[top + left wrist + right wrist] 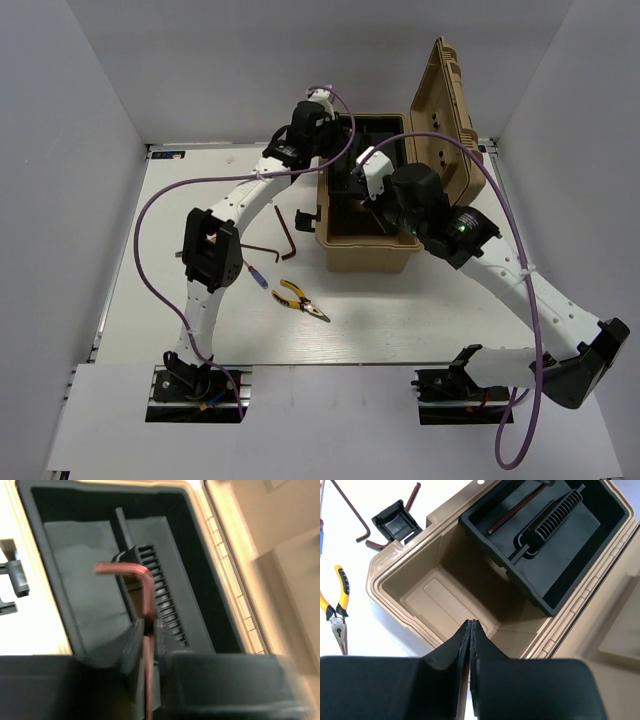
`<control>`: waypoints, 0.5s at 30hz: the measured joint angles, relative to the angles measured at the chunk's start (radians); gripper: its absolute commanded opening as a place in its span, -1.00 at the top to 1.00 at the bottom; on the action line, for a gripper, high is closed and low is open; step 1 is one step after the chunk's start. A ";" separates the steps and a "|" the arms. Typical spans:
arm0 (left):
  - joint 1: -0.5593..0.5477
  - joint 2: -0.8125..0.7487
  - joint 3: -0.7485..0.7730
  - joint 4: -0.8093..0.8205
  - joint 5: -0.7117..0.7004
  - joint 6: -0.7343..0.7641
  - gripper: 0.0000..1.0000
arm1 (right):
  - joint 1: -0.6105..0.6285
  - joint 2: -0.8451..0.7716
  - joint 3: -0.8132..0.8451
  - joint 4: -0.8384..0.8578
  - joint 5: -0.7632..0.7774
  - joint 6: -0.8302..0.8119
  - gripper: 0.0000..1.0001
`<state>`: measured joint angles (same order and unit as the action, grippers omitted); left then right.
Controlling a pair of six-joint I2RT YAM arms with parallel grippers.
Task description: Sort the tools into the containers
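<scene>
Left fingers (132,642) clamped on a hex key (148,600), its short leg bent left, above the black tray (90,580) in the tan toolbox (370,257). Right fingers (461,647) pressed together, empty, over the box's open bay. Pliers (300,299), blue-tipped screwdriver (258,275) and other hex keys (287,235) lie on the worktop (400,320), left of the box.

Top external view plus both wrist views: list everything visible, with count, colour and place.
Toolbox: one, tan, lid open, mid-table.
Tray: one, black, toolbox's far half.
Held hex key: one, reddish-brown, over the tray.
Loose hex keys: two, reddish-brown, table left of toolbox.
Pliers: one, yellow-and-black, table near-left of toolbox.
Screwdriver: one, blue-tipped, left of pliers.
Cables: two, purple, along the arms.
Left arm: one, white-and-black, jaws shut on held hex key.
Right arm: one, white-and-black, jaws shut, empty, over toolbox's bare tan compartment.
</scene>
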<state>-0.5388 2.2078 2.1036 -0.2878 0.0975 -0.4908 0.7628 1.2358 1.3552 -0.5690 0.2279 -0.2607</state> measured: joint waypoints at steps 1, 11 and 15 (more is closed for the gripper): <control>0.000 0.001 0.006 0.000 0.000 0.003 -0.01 | -0.003 -0.002 -0.005 0.003 -0.003 0.002 0.74; 0.000 0.009 0.105 -0.011 -0.011 -0.001 -0.40 | -0.018 -0.006 -0.015 -0.002 -0.091 0.003 0.32; 0.000 -0.042 0.080 -0.046 -0.055 0.041 0.62 | -0.018 -0.005 -0.015 -0.018 -0.207 -0.035 0.64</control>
<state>-0.5388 2.1658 2.1838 -0.3336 0.0425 -0.4500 0.7444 1.2312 1.3403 -0.5873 0.0208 -0.2958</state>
